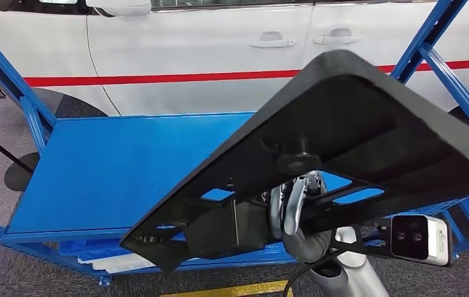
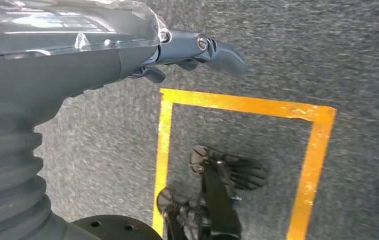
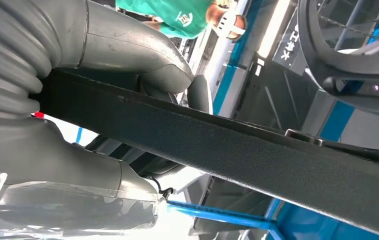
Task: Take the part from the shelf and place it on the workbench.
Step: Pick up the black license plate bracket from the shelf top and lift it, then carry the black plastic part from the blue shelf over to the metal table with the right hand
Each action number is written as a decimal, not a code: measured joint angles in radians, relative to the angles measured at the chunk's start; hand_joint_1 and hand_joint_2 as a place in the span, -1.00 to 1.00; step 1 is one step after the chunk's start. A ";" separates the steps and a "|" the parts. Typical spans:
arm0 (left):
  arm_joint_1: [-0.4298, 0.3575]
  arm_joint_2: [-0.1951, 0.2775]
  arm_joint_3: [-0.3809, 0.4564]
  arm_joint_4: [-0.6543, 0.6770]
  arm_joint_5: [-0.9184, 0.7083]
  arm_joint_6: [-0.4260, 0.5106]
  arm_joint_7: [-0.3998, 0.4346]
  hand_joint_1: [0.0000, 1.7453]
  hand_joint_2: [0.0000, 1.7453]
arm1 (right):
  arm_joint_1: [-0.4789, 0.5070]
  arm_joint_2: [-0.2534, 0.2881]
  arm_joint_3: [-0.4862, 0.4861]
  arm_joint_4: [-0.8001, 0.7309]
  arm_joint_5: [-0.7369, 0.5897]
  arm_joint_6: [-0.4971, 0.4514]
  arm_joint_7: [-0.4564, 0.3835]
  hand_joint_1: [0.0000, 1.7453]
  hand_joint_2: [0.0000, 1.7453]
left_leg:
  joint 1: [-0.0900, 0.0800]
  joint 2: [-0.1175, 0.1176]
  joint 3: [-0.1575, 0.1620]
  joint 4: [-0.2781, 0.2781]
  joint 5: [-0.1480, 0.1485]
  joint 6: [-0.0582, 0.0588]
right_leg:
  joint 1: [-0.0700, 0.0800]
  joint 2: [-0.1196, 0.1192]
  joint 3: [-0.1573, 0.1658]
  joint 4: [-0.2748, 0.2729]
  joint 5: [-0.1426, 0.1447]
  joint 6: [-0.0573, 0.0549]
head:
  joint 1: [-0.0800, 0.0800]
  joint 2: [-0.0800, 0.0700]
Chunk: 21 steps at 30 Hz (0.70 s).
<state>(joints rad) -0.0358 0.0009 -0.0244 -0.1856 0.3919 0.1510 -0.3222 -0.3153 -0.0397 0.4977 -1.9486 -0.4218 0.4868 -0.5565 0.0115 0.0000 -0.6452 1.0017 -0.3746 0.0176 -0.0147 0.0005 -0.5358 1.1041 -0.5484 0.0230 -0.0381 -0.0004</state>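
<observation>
The part (image 1: pixel 368 136) is a large flat black panel with cut-outs, tilted up above the right half of the blue shelf deck (image 1: pixel 114 167). My right hand (image 1: pixel 294 210) grips it from underneath near its lower edge. In the right wrist view the panel's edge (image 3: pixel 257 155) runs between the grey thumb (image 3: pixel 142 55) and the rest of that hand. My left hand (image 2: pixel 197 52) hangs over the grey carpet and holds nothing, its fingers held out.
A white car (image 1: pixel 219 55) with a red stripe stands behind the shelf. Blue frame posts (image 1: pixel 433 46) rise at both sides. Yellow tape (image 2: pixel 247 105) marks a square on the floor. A person in a green shirt (image 3: pixel 177 15) stands nearby.
</observation>
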 joint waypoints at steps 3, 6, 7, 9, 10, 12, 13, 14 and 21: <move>0.000 0.004 0.000 0.000 -0.006 -0.004 0.016 -1.00 1.00 | -0.022 -0.015 0.007 0.001 -0.009 -0.022 0.007 0.90 1.00 | -0.001 -0.001 -0.009 0.000 0.022 -0.019 | 0.009 0.002 0.068 -0.116 0.015 -0.014 | -0.001 0.000; 0.003 0.014 0.000 0.000 -0.007 -0.008 0.035 -1.00 1.00 | -0.031 -0.037 0.009 0.006 -0.011 -0.035 0.009 0.90 1.00 | 0.003 -0.002 -0.019 0.009 0.017 -0.037 | 0.008 -0.003 0.049 -0.118 0.040 -0.036 | -0.001 0.000; 0.004 0.018 0.000 0.001 -0.007 -0.007 0.042 -1.00 1.00 | -0.032 -0.045 0.009 0.009 -0.011 -0.040 0.007 0.90 1.00 | 0.004 -0.003 -0.031 0.038 -0.017 -0.040 | 0.006 -0.006 0.039 -0.121 0.052 -0.045 | -0.001 0.000; 0.004 0.024 0.000 0.001 -0.011 -0.004 0.059 -1.00 1.00 | -0.034 -0.064 0.009 0.016 -0.014 -0.047 -0.006 0.90 1.00 | 0.006 -0.003 -0.068 0.154 -0.121 -0.044 | 0.007 -0.008 0.012 -0.121 0.075 -0.055 | -0.001 0.000; 0.004 0.027 0.000 0.001 -0.016 -0.003 0.069 -1.00 1.00 | -0.033 -0.077 0.009 0.021 -0.016 -0.050 -0.016 0.90 1.00 | 0.007 -0.003 -0.082 0.223 -0.161 -0.047 | 0.008 -0.008 -0.003 -0.120 0.086 -0.056 | -0.001 0.000; 0.004 0.033 -0.001 0.001 -0.029 -0.001 0.085 -1.00 1.00 | -0.033 -0.104 0.007 0.034 -0.021 -0.054 -0.035 0.90 1.00 | 0.007 -0.003 -0.078 0.298 -0.171 -0.049 | 0.010 -0.009 -0.035 -0.115 0.107 -0.054 | -0.001 0.000; 0.004 0.035 -0.002 0.001 -0.035 0.000 0.091 -1.00 1.00 | -0.032 -0.116 0.005 0.040 -0.022 -0.058 -0.043 0.90 1.00 | 0.007 -0.003 -0.051 0.284 -0.148 -0.048 | 0.011 -0.009 -0.050 -0.112 0.116 -0.052 | -0.001 0.000; 0.004 0.037 -0.003 0.001 -0.040 0.001 0.095 -1.00 1.00 | -0.032 -0.128 0.002 0.045 -0.022 -0.061 -0.049 0.90 1.00 | 0.007 -0.003 -0.006 0.235 -0.122 -0.046 | 0.011 -0.009 -0.064 -0.108 0.124 -0.049 | -0.001 0.000; -0.002 0.043 -0.004 0.001 -0.040 0.011 0.101 -1.00 1.00 | -0.010 -0.224 -0.027 0.071 -0.022 -0.065 -0.108 0.90 1.00 | -0.003 -0.003 0.146 -0.015 -0.114 -0.005 | 0.011 -0.010 -0.103 -0.088 0.156 -0.011 | 0.000 0.000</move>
<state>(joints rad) -0.0381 0.0437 -0.0286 -0.1843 0.3521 0.1620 -0.2214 -0.3253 -0.2633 0.4712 -1.8773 -0.4441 0.4213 -0.6640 0.0085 -0.0032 -0.4988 0.9872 -0.4888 0.0123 -0.0033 -0.0098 -0.6386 1.0163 -0.3925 0.0123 -0.0385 -0.0004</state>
